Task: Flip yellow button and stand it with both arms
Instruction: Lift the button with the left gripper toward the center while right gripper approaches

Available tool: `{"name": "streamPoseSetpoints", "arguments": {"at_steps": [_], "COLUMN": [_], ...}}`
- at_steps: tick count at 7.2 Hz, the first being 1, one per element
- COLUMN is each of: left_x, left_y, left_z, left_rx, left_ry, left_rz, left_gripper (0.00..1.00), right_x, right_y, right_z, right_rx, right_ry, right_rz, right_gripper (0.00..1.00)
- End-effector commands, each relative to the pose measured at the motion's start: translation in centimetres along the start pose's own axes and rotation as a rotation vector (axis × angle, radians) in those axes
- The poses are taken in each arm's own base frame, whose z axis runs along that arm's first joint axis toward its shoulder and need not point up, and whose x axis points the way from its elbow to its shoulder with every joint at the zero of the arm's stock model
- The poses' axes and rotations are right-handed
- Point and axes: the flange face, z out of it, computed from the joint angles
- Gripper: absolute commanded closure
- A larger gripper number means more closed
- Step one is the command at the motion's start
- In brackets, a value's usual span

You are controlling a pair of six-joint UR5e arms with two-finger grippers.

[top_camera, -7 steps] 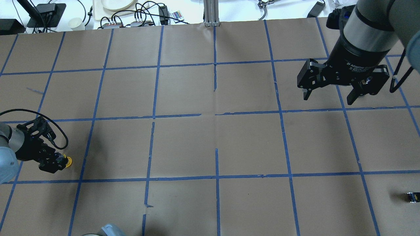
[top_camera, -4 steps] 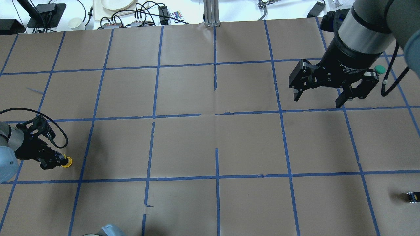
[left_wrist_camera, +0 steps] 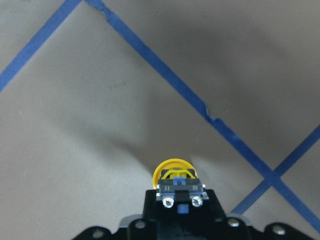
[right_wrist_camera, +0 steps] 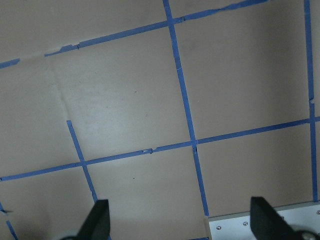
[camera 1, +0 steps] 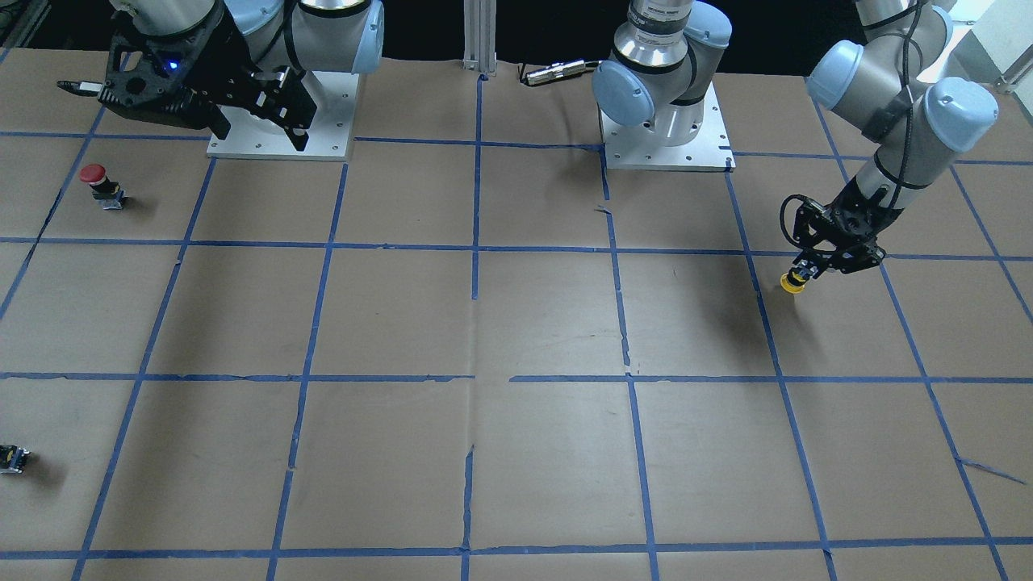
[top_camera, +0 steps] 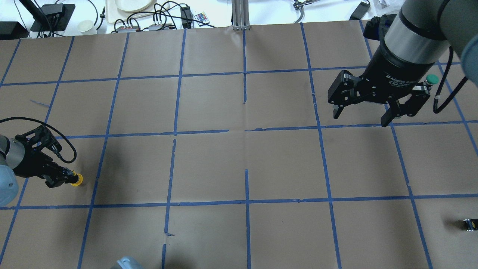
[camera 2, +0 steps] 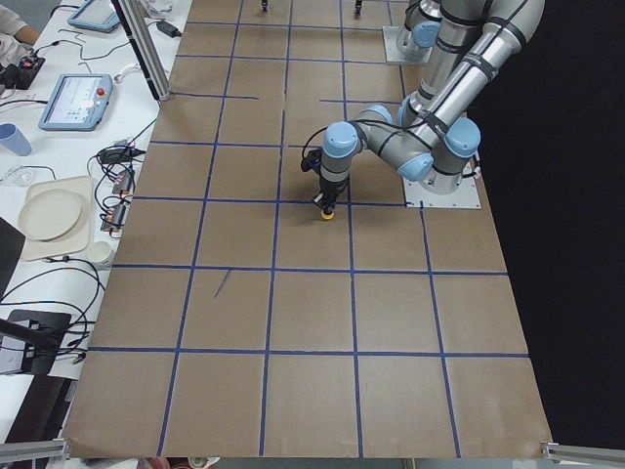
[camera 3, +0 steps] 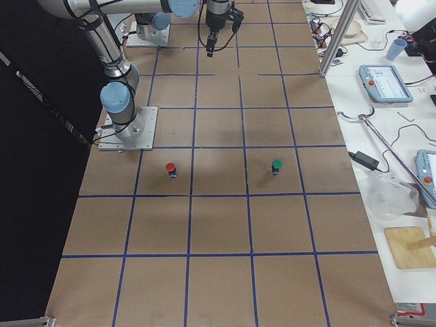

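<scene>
The yellow button (left_wrist_camera: 173, 172) shows me a round yellow mushroom cap, a black body and a silvery-grey base with two screw heads. In the left wrist view the base faces the camera and the cap points away, down toward the paper, so the button is upside down.

The table (top_camera: 209, 164) is covered in brown paper, which is divided into squares by blue tape (top_camera: 246, 186) that is torn and patchy in places. Along the far edge in the overhead view runs a white bench (top_camera: 224, 9) with cables, a plate and small electronics. The side views show tablets there as well. Also on the paper are a red-capped button and a green-capped button. Both lie toward the robot's right end, well apart from the yellow one.

The left gripper (top_camera: 61, 178) is clenched on the yellow button's grey base, with the cap sticking out past the fingertips. It is at the table's left end, inside a square and near a tape line. The cap is very low over the paper, but I cannot tell whether it is touching.

The right gripper (top_camera: 360, 116) hangs high over the right half of the table with its jaws spread wide and nothing between them, far from the yellow button.
</scene>
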Motion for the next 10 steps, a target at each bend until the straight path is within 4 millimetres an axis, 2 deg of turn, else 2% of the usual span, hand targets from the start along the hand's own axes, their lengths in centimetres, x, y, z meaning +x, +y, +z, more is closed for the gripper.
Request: {"name": "streamPoseSetpoints", "arguments": {"at_steps": [1, 3, 4, 5, 6, 7, 8, 9, 10], "left_x": [4.0, 7.8, 9.7, 12.2, 15.4, 17.8, 19.7, 21.4, 22.9], "left_y": [-5.5, -10.2, -12.4, -15.2, -18.7, -21.0, -22.5, -23.9, -25.1], "left_z": [-3.4, -4.1, -4.5, -5.6, -7.4, -8.7, -9.4, -10.5, -11.9], "left_rx": [0.081, 0.278, 0.392, 0.482, 0.550, 0.578, 0.567, 0.558, 0.558], "left_ry": [0.145, 0.355, 0.496, 0.606, 0.761, 0.888, 0.988, 1.123, 1.229], "left_rz": [-0.049, -0.164, -0.289, -0.368, -0.503, -0.594, -0.655, -0.736, -0.768], "left_gripper": [0.95, 0.96, 0.96, 0.96, 0.96, 0.97, 0.98, 0.98, 0.98], "right_x": [0.1, 0.3, 0.4, 0.6, 0.7, 2.3, 3.2, 4.8, 4.4], "right_y": [0.6, 0.4, 0.3, 0.3, -0.2, -1.2, -1.6, -1.7, -1.8], "right_z": [-0.2, -0.5, -0.9, -0.9, -1.1, -1.4, -1.4, -1.2, -1.1], "right_rx": [-0.009, -0.008, -0.001, -0.023, -0.061, -0.110, -0.216, -0.304, -0.365], "right_ry": [0.002, -0.015, -0.017, -0.036, -0.153, -0.248, -0.390, -0.440, -0.531], "right_rz": [0.002, 0.010, 0.058, 0.233, 0.325, 0.459, 0.550, 0.660, 0.692], "right_gripper": [0.00, 0.00, 0.00, 0.00, 0.00, 0.00, 0.00, 0.00, 0.00]}}
